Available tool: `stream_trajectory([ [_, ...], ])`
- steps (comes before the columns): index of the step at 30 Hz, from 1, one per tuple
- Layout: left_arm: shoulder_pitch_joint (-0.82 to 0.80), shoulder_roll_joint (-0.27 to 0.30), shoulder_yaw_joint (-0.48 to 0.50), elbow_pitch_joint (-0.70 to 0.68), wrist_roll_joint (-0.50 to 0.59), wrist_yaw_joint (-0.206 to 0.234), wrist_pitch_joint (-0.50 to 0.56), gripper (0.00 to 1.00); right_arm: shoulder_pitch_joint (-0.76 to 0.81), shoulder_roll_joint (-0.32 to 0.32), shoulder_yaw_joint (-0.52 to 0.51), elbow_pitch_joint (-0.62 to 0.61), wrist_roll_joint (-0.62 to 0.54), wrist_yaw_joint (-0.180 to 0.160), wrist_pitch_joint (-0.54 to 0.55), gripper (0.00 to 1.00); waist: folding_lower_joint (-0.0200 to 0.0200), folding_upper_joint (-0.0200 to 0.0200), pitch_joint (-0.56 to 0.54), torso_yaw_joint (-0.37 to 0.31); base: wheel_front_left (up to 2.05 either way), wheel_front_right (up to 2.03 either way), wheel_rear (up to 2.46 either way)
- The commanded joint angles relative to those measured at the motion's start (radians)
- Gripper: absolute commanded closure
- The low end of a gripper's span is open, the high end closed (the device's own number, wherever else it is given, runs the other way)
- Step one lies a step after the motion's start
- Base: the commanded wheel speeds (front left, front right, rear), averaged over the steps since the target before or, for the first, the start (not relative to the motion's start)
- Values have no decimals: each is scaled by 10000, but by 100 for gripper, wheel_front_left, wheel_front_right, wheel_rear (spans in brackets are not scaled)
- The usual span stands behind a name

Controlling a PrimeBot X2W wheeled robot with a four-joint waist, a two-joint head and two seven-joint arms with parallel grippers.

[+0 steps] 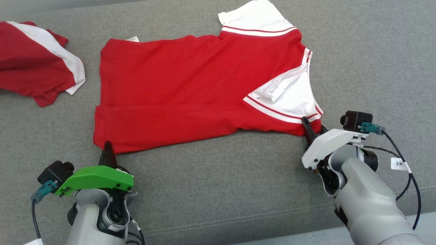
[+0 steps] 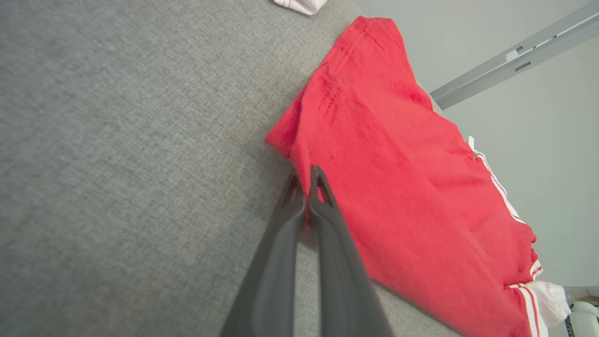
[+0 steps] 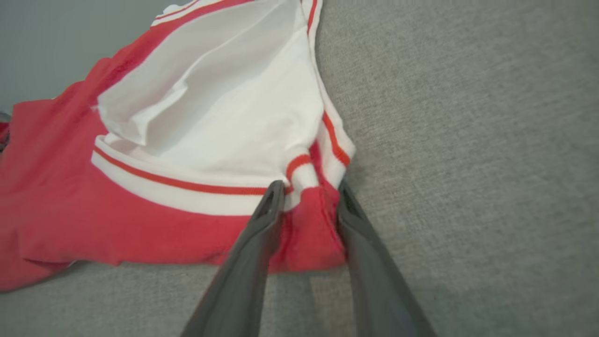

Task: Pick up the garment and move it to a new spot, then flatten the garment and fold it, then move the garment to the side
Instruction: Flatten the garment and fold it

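Note:
A red garment (image 1: 190, 85) with white sleeves and red-striped trim lies spread on the grey cushion (image 1: 218, 190). My left gripper (image 1: 107, 144) is at its near left hem corner, shut, with the red hem edge pinched between the tips. The left wrist view shows the left gripper (image 2: 306, 180) closed at the garment (image 2: 398, 187) edge. At the near right shoulder corner sits my right gripper (image 1: 313, 124). In the right wrist view the right gripper (image 3: 310, 187) has its fingers apart on either side of a bunched red fold of the garment (image 3: 70, 210).
A second red and white garment (image 1: 37, 64) lies crumpled at the far left of the cushion, apart from the first. The cushion's front edge runs along the lower right, with pale floor (image 1: 340, 234) beyond it. A black cable (image 1: 405, 160) hangs from the right wrist.

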Motion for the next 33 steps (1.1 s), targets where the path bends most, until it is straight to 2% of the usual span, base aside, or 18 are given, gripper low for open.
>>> stream_trajectory([
  [1,-74,59,-4,-21,81,13,-69,100,-25,-2,110,118,83,-7,-22,100,0,-1,-6,-1,0,0,0],
  [7,195,57,-90,-302,145,-92,-188,100,-249,-485,443,-368,806,-7,-213,100,0,-1,-132,-94,0,0,0],
  [14,993,70,-315,-1026,-37,-63,-342,100,418,-1681,665,-1306,1695,-14,361,100,0,-1,-332,-245,0,0,0],
  [18,1705,83,-634,-1520,-292,79,-549,100,1006,-2092,518,-1712,2159,-16,445,100,0,-1,-379,-278,0,0,0],
  [25,2657,80,-1359,-1962,-583,439,-813,100,2023,-2052,262,-2015,2810,-16,145,100,0,-1,-410,-199,0,0,0],
  [32,2854,77,-1643,-1917,-661,739,-1025,100,2443,-1939,381,-1710,2745,-16,-339,100,0,-1,-501,-202,0,0,0],
  [33,2870,77,-1649,-1903,-662,764,-1038,100,2461,-1924,392,-1685,2709,-16,-448,87,0,-1,-521,-221,0,0,0],
])
